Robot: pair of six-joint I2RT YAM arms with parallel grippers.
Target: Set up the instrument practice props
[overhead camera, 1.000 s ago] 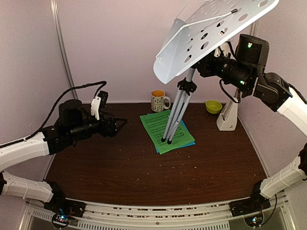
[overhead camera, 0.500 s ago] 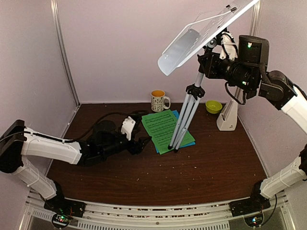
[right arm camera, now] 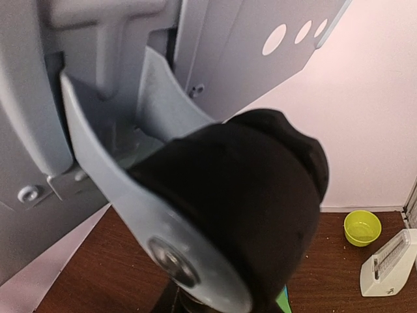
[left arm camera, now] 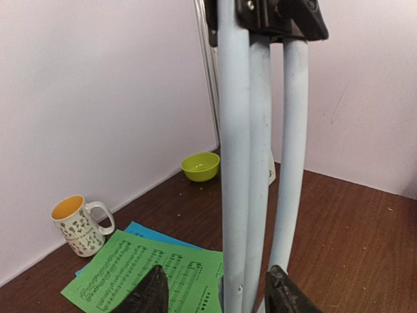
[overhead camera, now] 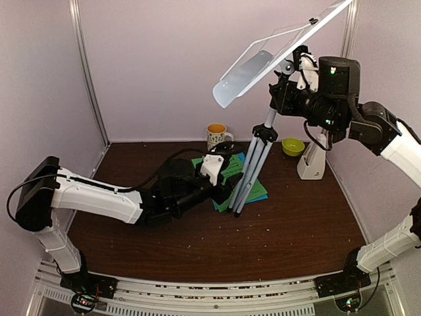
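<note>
The pale grey music stand's tray [overhead camera: 276, 49] tilts high at the back right, and its silver tripod legs [overhead camera: 248, 176] are folded together, feet in the air above the table. The green music sheet [overhead camera: 227, 172] lies over a blue one [left arm camera: 140, 231]. My right gripper [overhead camera: 291, 91] is shut on the stand's neck just under the tray. The right wrist view shows the black knob [right arm camera: 260, 195] and the grey bracket. My left gripper [left arm camera: 218, 295] is open around the legs [left arm camera: 251, 163], one finger on each side. The white metronome [overhead camera: 312, 158] stands at the right.
A patterned mug [overhead camera: 218, 137] stands at the back wall, and a small green bowl [overhead camera: 293, 146] sits beside the metronome. A wall closes in close on each side. The left arm stretches across the table's middle.
The left arm swung in from the far left to the tripod legs, and its jaws narrowed around them. The right arm tipped the stand more upright, turning the tray nearly edge-on.
</note>
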